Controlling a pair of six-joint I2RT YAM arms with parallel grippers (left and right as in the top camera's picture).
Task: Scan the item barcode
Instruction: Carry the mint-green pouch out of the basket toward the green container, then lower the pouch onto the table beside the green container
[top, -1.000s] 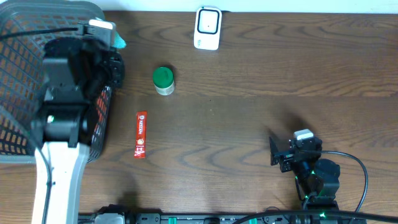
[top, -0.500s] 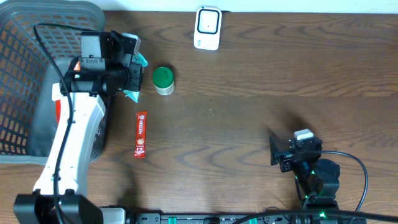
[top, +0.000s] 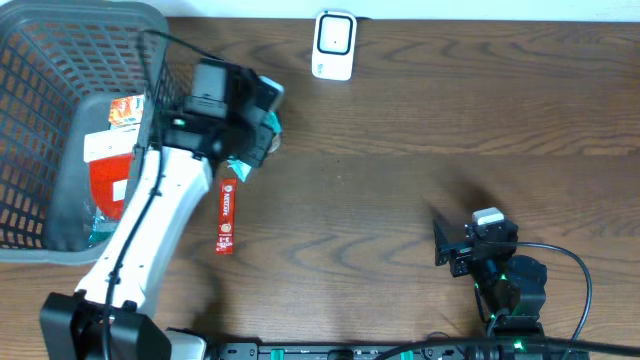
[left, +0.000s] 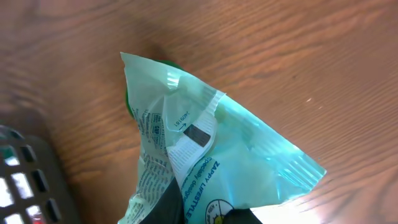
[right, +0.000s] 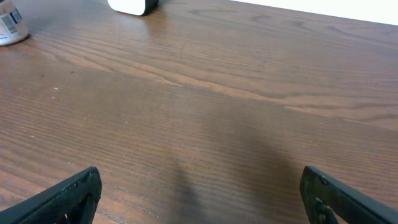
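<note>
- Overhead: located the teal packet (left: 236, 155)?
- Yes, clamped between left fingers (left: 169, 208) above the bench (top: 420, 120), well apart from white scanner (top: 334, 44). Noted right fingers (right: 74, 193) apart, empty.
- Scanned?
- Probably not: lifted only, barcode presentation left.

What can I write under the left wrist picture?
A teal packet pinched in the left gripper over the wooden table, basket at the edge.

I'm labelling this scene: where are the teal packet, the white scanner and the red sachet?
teal packet (left: 249, 155), left wrist view, on its crinkled front.
white scanner (top: 334, 45), overhead view, middle of its body.
red sachet (top: 227, 215), overhead view, middle of its length.
</note>
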